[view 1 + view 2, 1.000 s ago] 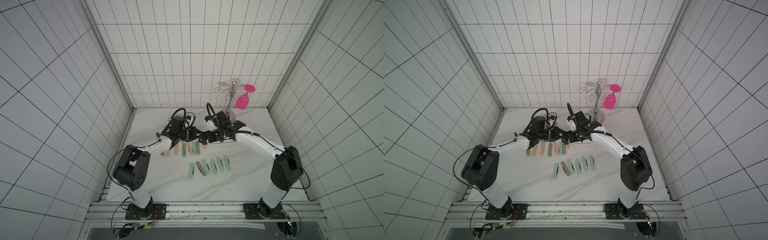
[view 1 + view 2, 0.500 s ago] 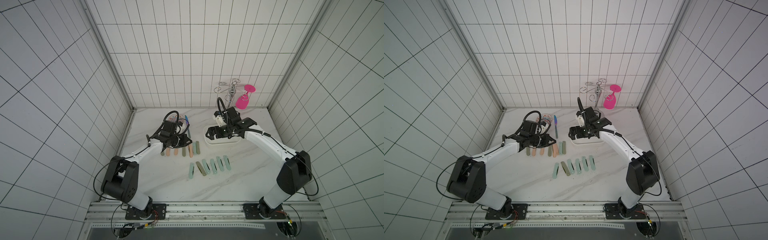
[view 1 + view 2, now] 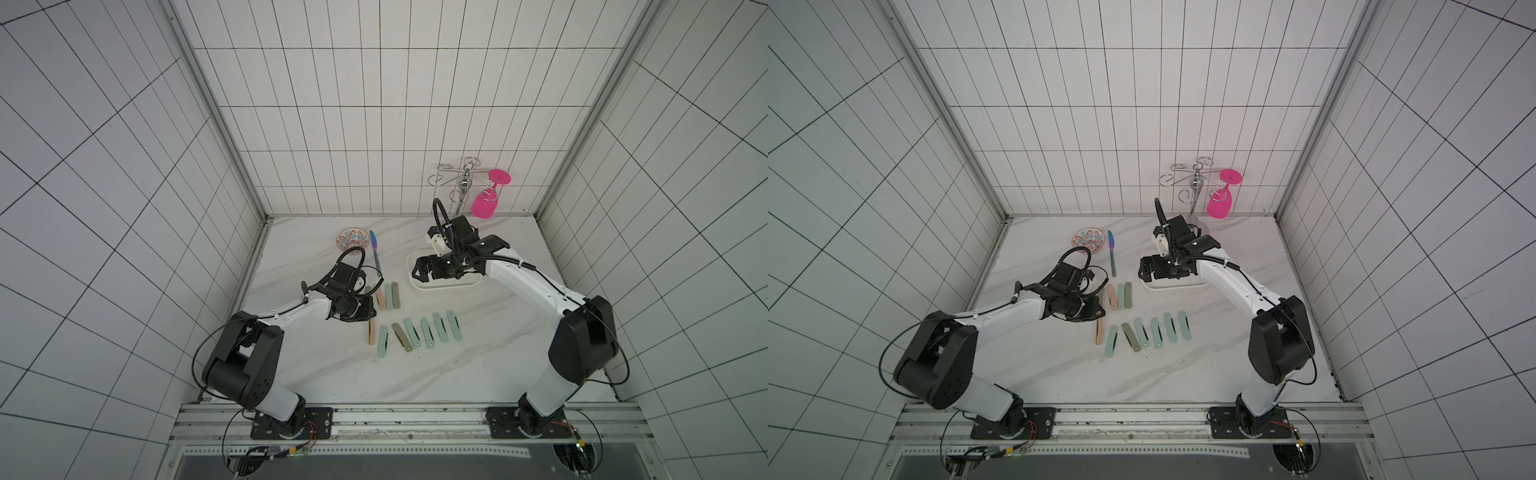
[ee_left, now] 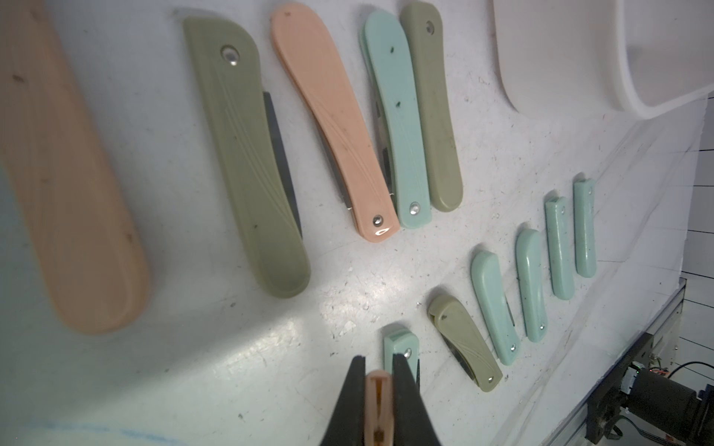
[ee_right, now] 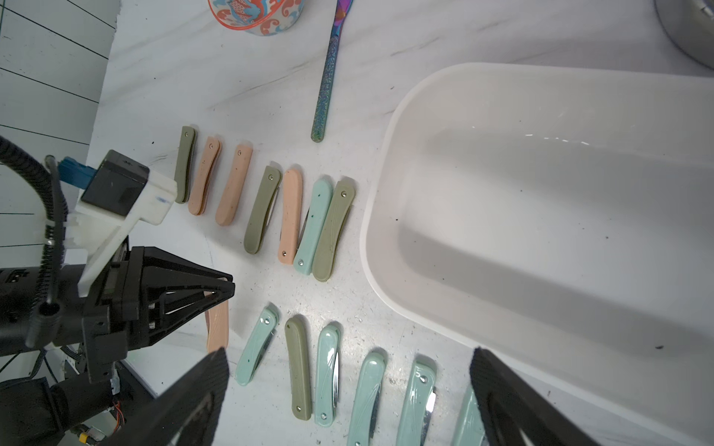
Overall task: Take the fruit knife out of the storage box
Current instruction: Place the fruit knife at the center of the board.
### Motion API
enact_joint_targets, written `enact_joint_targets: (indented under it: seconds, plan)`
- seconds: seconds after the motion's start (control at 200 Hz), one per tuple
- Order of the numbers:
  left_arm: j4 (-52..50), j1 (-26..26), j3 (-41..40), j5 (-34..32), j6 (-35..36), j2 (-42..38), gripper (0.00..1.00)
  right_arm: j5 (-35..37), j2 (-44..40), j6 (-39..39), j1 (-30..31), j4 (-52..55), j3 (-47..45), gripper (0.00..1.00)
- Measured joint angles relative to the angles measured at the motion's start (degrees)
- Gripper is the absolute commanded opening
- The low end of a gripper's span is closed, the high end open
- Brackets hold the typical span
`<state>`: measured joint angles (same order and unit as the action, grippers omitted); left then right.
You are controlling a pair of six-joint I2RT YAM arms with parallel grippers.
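Note:
The white storage box stands right of centre, and in the right wrist view the storage box holds nothing. My left gripper is shut on a peach folded fruit knife. It holds the knife at the left end of the near row of knives. My right gripper is open and empty, over the box's left end.
Two rows of folded knives in mint, olive and peach lie on the marble: a far row and a near row. A patterned bowl and an iridescent table knife lie behind. A wire rack with a pink glass stands at the back right.
My left gripper has pulled back from the box toward the near left, carrying the peach knife to the near row. My right gripper swung right and now hangs over the box.

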<state>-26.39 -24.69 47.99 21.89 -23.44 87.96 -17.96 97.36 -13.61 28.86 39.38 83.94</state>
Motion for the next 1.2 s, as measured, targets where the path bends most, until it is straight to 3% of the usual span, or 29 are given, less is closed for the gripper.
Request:
enact_joint_targets:
  seconds: [0.295, 1.199]
  plan:
    - [-0.85, -1.90, -0.15, -3.69, -0.02, 2.43, 0.00, -0.76, 1.25, 0.07, -0.04, 0.28, 0.00, 0.98]
    - [-0.85, -3.50, -1.20, -3.61, -0.94, 4.48, 0.00, -2.62, 3.85, 0.59, -0.74, 0.68, 0.07, 0.98]
